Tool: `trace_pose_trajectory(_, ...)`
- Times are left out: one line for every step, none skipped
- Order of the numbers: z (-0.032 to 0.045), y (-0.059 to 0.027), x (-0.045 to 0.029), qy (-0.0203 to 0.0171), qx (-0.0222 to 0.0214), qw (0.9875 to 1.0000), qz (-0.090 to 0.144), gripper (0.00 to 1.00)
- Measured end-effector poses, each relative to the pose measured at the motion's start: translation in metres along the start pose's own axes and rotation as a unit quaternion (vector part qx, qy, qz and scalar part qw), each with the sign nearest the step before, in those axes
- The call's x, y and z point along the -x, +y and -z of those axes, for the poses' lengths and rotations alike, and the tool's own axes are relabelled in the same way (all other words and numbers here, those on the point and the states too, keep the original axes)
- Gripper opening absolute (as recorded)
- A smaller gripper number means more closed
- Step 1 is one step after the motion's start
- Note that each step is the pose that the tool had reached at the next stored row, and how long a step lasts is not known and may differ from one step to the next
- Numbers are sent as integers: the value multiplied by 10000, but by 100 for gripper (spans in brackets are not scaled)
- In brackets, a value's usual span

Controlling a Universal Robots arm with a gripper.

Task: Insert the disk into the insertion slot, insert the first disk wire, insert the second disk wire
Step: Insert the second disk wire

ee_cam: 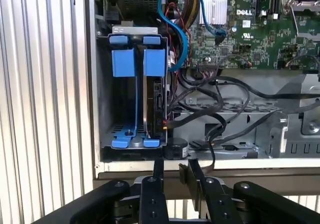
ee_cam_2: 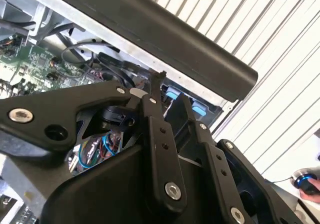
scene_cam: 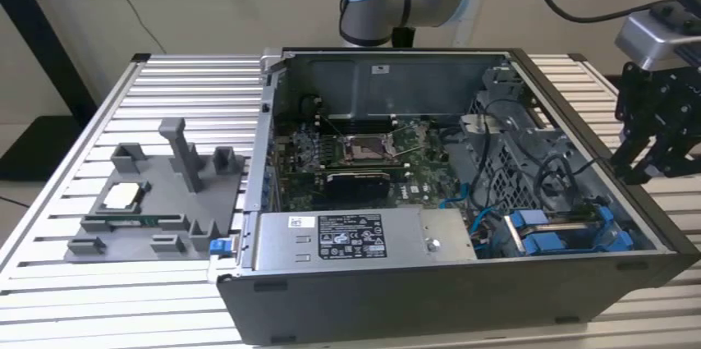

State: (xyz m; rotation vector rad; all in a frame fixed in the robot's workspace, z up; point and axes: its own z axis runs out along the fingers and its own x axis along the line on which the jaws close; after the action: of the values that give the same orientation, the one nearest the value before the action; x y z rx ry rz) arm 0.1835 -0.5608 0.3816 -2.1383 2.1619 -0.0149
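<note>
The fingers [ee_cam: 159,170] were seen drawn narrow, a slim gap left between them and nothing held. In the exterior view the gripper [scene_cam: 654,170] was hung outside the computer case [scene_cam: 460,287], just beside its wall at about three o'clock and above the ribbed bench [scene_cam: 66,300]. In the first wrist view the disk [ee_cam: 156,101] was found already seated on edge in the insertion slot [ee_cam: 105,84], clipped in its blue carrier beside a second blue carrier [ee_cam: 123,63]. That bay was placed at about four o'clock inside the case. Dark cables [ee_cam: 210,104] were led up to the disk's edge; whether any was plugged in could not be told. The motherboard [scene_cam: 362,152] was shown at the centre, the power supply box [scene_cam: 362,238] at six o'clock, and a grey fixture [scene_cam: 153,201] at nine o'clock on the bench.
</note>
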Motion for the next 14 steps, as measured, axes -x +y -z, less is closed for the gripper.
trace_pose_trajectory(-1,1,2,-5,-10,10000,0,33)
trace_pose_trajectory(-1,2,4,-6,-18,10000,0,33)
trace_pose_trajectory(-1,2,7,-5,-23,10000,-1,33)
trace_pose_trajectory(-4,4,10,-5,-26,10000,-5,33)
trace_pose_trajectory(-6,5,13,-5,-27,10000,-9,33)
trace_pose_trajectory(-8,7,15,-5,-28,10000,-12,33)
trace_pose_trajectory(-7,13,18,-5,-29,10000,-16,33)
trace_pose_trajectory(-7,17,22,-8,-29,10000,-20,33)
trace_pose_trajectory(-8,18,25,-10,-29,10000,-23,33)
trace_pose_trajectory(-11,18,26,-10,-30,10000,-29,33)
trace_pose_trajectory(-16,18,27,-10,-30,10000,-38,33)
trace_pose_trajectory(-21,19,28,-9,-31,10000,-44,33)
trace_pose_trajectory(-23,19,29,-8,-32,10000,-45,33)
trace_pose_trajectory(-24,20,29,-8,-33,10000,-46,33)
